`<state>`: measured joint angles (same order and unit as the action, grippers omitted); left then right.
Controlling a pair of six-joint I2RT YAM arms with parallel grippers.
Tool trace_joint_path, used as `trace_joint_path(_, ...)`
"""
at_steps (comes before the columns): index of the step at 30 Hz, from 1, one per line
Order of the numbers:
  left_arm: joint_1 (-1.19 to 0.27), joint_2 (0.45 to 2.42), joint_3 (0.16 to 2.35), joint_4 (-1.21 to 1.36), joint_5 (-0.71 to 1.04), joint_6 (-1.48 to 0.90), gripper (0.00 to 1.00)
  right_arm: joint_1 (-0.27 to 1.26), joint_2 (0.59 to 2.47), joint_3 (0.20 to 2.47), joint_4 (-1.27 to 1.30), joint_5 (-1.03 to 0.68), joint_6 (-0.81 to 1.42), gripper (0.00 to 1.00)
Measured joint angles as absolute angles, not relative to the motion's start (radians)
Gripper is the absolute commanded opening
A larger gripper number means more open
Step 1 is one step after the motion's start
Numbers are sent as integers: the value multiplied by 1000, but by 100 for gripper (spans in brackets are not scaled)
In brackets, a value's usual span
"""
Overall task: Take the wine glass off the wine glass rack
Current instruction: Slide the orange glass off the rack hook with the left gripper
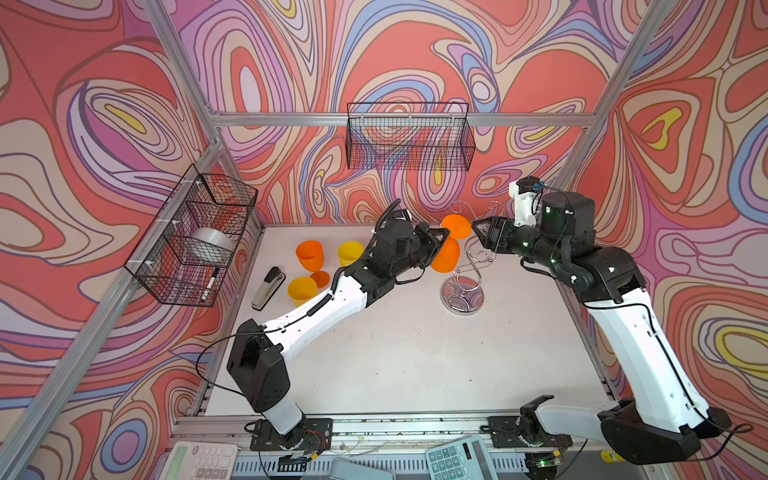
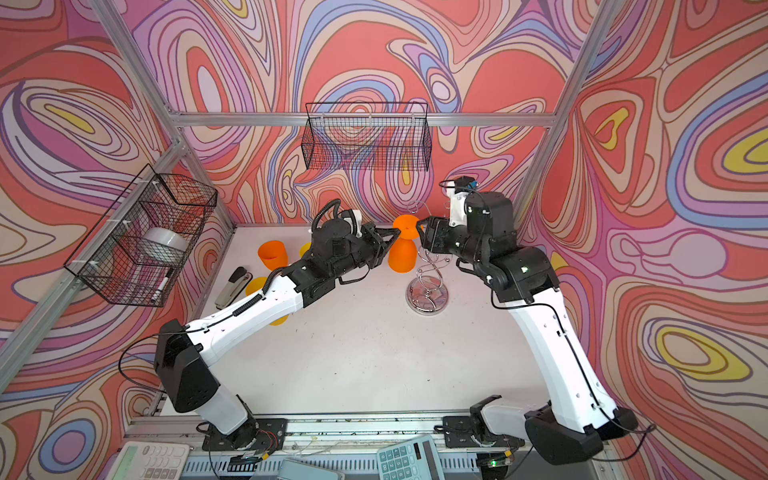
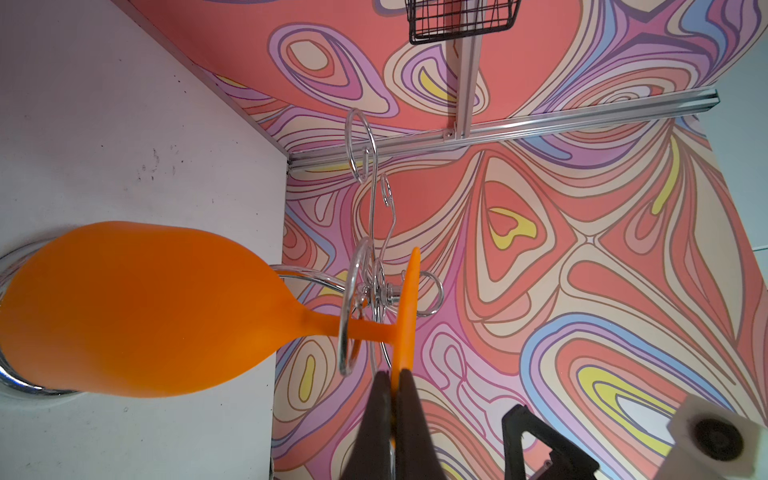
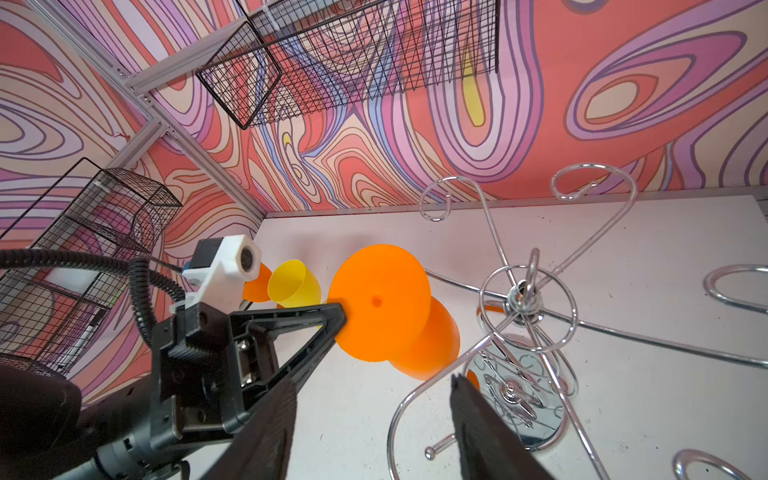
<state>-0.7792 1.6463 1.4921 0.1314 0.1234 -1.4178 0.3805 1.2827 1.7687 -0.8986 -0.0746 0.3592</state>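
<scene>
While my left gripper (image 3: pixel 395 384) clamps the edge of the orange wine glass (image 3: pixel 145 311) foot, jaws pressed together on that thin disc, the glass is not off the wine glass rack (image 1: pixel 462 296) yet. It hangs bowl down with its stem threaded through one chrome hook loop and its foot above the loop. The bowl sits just beside the twisted rack stem, above the round mirror base. That puts it toward the back of the table (image 1: pixel 395 353), right of centre in both top views.

My right gripper (image 4: pixel 374 386) has its jaws spread and is pinching nothing. It hovers opposite the left one, on the far side of the glass foot, near the rack's top hub. I can't tell whether a finger touches a hook wire.

In the way: the loop wraps around the stem, and curled hook arms fan out from the hub close to the foot.

Beside my left arm on the table are an orange cup (image 1: pixel 309 255), a yellow cup (image 1: pixel 350 252), a second yellow cup (image 1: pixel 302 290) and a stapler (image 1: pixel 268 288), all well apart from the rack.

The side wire basket (image 1: pixel 166 266) holds a tape roll (image 1: pixel 212 243) and a marker (image 1: pixel 210 284). The back wire basket (image 1: pixel 409 137) hangs on the rear rail.
</scene>
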Motion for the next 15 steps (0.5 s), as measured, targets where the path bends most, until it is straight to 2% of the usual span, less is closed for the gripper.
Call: trace_joint_path(15, -772, 1556, 1444, 141, 103, -1385, 0, 381, 1283, 1769, -897, -75, 359, 62)
